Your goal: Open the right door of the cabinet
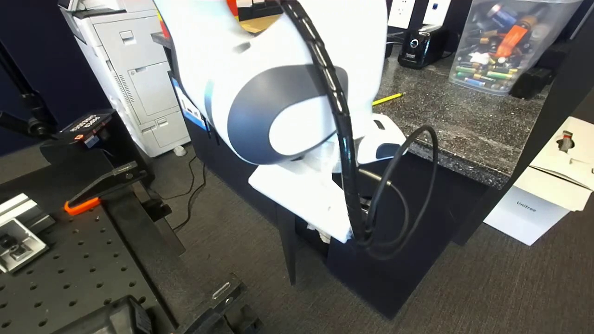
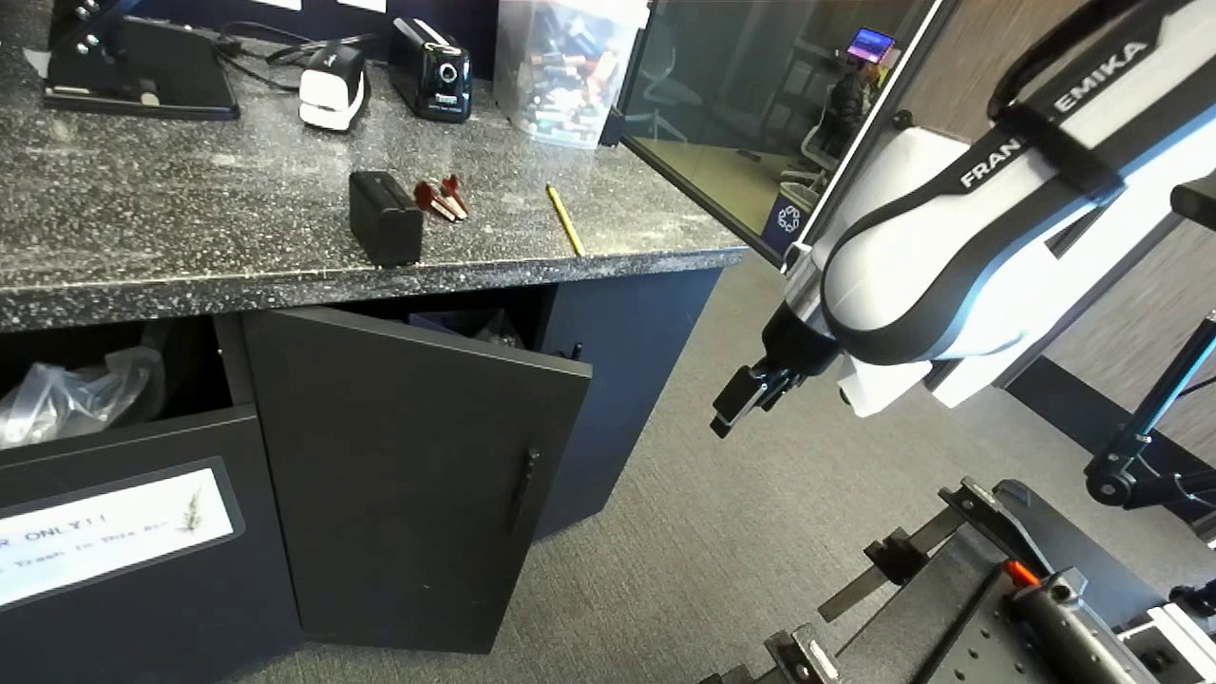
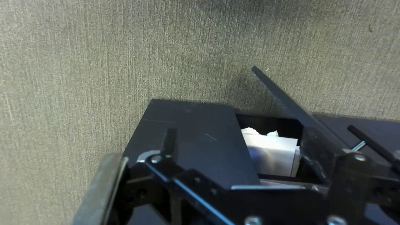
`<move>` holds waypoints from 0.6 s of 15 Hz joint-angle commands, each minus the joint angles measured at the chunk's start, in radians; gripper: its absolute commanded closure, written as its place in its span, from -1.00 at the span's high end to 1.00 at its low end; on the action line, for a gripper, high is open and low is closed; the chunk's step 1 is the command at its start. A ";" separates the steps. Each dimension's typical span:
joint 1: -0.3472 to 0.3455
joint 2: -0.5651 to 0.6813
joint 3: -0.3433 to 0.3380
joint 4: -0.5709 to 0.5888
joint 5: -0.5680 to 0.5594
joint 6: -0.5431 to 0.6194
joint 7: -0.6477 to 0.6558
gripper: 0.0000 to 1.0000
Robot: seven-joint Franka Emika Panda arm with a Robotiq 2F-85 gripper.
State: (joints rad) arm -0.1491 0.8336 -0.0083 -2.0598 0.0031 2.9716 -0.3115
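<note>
Cabinet, dark: right door closed, at the right end, beside a left door standing ajar. Fingers: spread. Robot arm: lettered "FRAN" and "EMIKA". Carton, white, right of the cabinet: marked "Unitree". Notice, left: reads "ONLY!!" in part, remainder blurred.

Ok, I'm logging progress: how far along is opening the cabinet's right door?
Done: apparently nothing; the right door looks shut, though the left door stands ajar. In hand: nothing; the end effector is open, empty and apart from the right door. Remaining: probably the whole reach and pull.
</note>
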 commanded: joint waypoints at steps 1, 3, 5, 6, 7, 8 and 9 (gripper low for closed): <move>-0.059 0.134 0.033 0.186 -0.021 0.036 0.032 1.00; -0.085 0.212 0.055 0.323 -0.015 0.002 0.039 1.00; -0.098 0.278 0.078 0.434 -0.011 -0.021 0.045 1.00; -0.100 0.307 0.089 0.481 -0.012 -0.035 0.045 1.00; -0.104 0.328 0.106 0.518 -0.010 -0.050 0.042 1.00; -0.108 0.345 0.122 0.550 -0.008 -0.069 0.039 1.00; -0.113 0.354 0.142 0.570 -0.004 -0.090 0.032 1.00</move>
State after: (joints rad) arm -0.2369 1.1205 0.0749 -1.6125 0.0027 2.9459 -0.2806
